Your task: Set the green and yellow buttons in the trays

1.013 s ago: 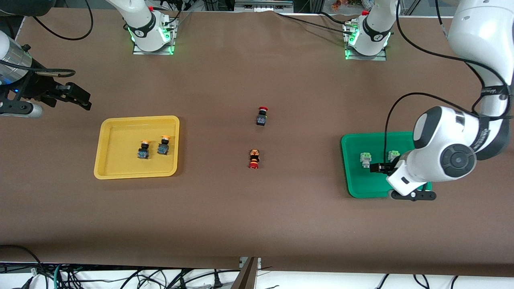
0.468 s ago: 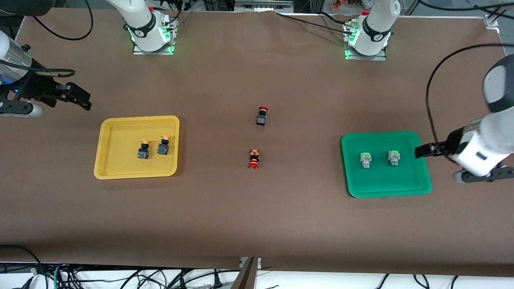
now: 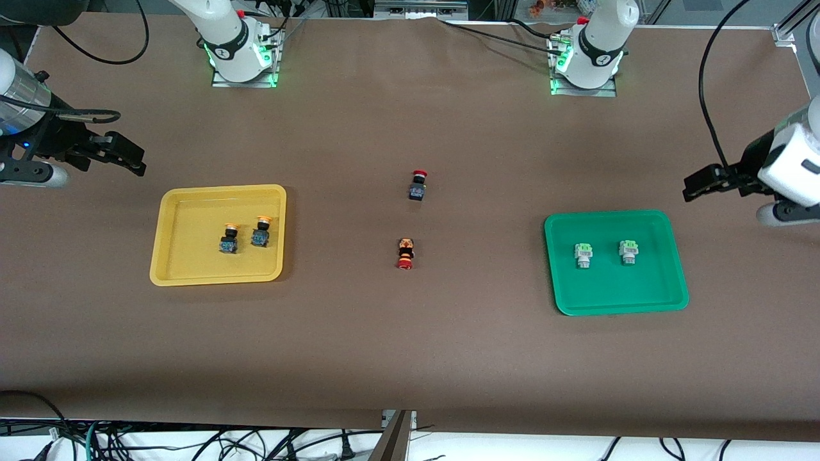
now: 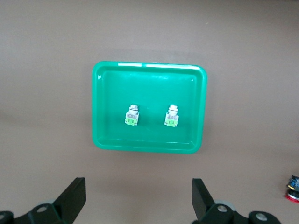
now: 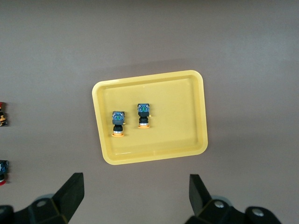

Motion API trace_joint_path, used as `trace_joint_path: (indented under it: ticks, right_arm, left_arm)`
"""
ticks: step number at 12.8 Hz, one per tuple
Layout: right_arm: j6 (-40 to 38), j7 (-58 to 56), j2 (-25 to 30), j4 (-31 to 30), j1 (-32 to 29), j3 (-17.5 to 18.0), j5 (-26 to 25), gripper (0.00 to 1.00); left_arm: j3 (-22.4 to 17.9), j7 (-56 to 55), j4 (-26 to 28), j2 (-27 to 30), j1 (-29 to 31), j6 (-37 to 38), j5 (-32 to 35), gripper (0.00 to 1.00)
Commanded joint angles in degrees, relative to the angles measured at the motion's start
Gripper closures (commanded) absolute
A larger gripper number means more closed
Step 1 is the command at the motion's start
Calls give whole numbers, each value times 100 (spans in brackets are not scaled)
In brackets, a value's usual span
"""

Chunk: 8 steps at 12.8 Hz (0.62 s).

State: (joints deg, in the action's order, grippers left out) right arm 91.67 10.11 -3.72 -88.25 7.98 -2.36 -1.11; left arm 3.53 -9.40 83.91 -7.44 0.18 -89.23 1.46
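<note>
High front camera facing the bases, wrist cameras looking down from well above

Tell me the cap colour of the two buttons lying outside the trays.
Red, seen best in the front view.

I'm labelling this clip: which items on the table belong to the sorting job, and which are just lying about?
Belong to the job:
- two light-green-capped push-buttons in the green plastic tray
- two orange-yellow-capped push-buttons in the yellow plastic tray

Lying about:
- two red-capped black push-buttons on the brown table, between the trays
</note>
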Motion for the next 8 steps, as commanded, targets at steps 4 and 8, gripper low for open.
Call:
trace_joint_path:
  ticks: [4, 8]
  right_arm:
    - [-62, -35, -50, 142, -34, 34, 6, 1]
    - [-62, -35, -50, 142, -34, 34, 6, 1]
  left_arm:
    - [-185, 79, 783, 681, -361, 37, 38, 0]
    - [-230, 114, 803, 612, -282, 46, -6, 0]
